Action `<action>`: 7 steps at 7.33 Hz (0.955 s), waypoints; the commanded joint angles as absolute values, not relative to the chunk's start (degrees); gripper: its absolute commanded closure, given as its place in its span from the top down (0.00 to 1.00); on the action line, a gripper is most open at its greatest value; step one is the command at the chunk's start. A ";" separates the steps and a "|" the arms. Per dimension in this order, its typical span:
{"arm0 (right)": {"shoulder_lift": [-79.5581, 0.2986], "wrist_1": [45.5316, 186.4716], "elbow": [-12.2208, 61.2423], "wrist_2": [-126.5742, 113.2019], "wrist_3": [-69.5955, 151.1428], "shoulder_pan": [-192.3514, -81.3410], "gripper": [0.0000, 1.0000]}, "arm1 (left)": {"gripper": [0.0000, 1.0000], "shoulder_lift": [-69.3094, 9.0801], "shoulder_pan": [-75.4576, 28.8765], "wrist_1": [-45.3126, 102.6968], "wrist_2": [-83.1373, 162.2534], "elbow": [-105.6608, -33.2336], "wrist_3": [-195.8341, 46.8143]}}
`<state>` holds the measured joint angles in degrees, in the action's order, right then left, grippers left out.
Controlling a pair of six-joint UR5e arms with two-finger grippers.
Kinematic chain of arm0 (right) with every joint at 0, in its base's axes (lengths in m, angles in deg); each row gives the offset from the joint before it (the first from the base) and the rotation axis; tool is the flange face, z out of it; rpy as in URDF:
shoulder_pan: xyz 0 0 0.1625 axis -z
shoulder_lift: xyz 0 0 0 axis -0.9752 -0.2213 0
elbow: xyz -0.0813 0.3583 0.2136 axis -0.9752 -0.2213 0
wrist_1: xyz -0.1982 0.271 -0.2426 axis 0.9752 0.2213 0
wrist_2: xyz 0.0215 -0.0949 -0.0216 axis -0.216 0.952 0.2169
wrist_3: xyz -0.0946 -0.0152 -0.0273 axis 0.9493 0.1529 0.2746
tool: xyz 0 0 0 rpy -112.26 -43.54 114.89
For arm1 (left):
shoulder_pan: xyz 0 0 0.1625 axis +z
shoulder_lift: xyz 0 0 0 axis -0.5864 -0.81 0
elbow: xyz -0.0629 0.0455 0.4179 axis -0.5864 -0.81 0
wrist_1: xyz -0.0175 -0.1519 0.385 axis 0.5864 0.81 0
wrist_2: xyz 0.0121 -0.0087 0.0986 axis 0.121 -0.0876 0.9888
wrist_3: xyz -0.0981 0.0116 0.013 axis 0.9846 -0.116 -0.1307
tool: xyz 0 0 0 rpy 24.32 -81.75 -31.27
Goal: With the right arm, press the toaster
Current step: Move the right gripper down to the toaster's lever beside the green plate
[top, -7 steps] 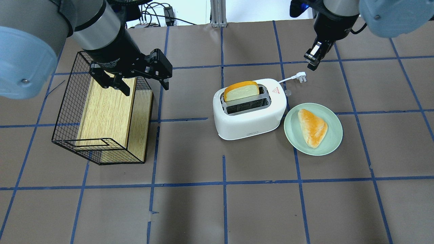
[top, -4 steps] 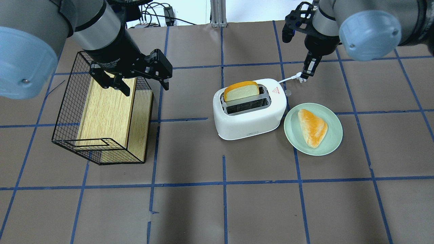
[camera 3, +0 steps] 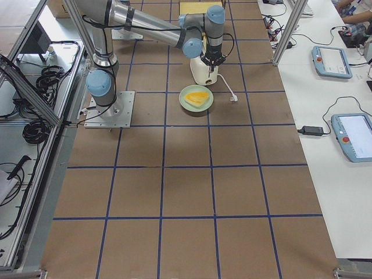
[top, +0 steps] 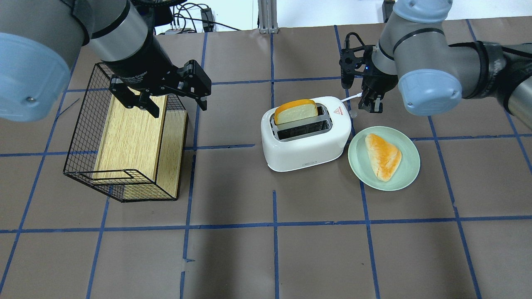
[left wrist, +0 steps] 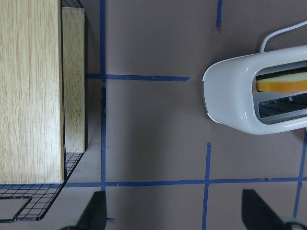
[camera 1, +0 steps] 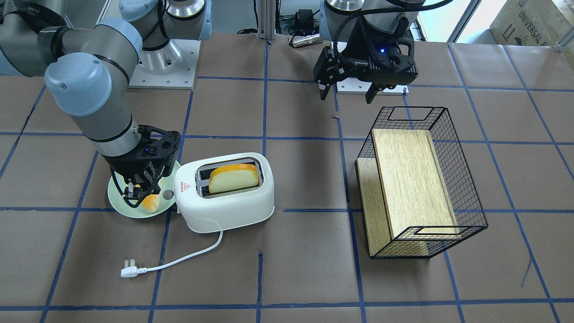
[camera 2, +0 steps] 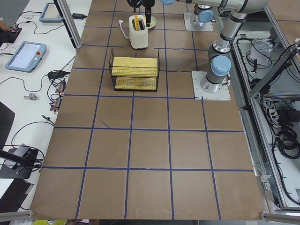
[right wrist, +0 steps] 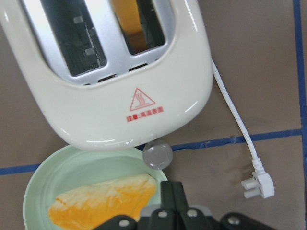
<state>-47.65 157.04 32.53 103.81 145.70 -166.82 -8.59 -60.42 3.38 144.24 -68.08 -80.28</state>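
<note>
Where brown desk shows blue tape grid, one toaster stands near middle: two slots, one bread slice in slot farther from robot. Right tool, fingers together, hangs by knob end. One green plate just beside toaster, one bread piece on it. One wire basket holds wooden board; left tool, fingers apart, hangs near it.

Bright, even overhead light; soft, faint shadows.
Glare streaks the glossy white rounded plastic toaster in the right wrist view; the black left gripper shows dark, out-of-focus fingers; the overhead view's top edge is blown out white.
</note>
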 commanded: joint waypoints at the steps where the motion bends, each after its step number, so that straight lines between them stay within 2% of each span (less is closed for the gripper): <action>1: -46.91 160.43 33.64 103.70 153.48 -166.86 0.04 | 1.00 -8.59 -60.42 3.38 144.24 -68.04 -80.28; 7: -44.88 160.80 33.82 103.44 153.43 -167.47 0.05 | 1.00 -8.59 -60.42 3.38 144.24 -68.04 -80.28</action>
<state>-45.15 160.66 33.77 103.44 153.56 -167.00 -8.59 -60.42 3.38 144.24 -68.11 -80.27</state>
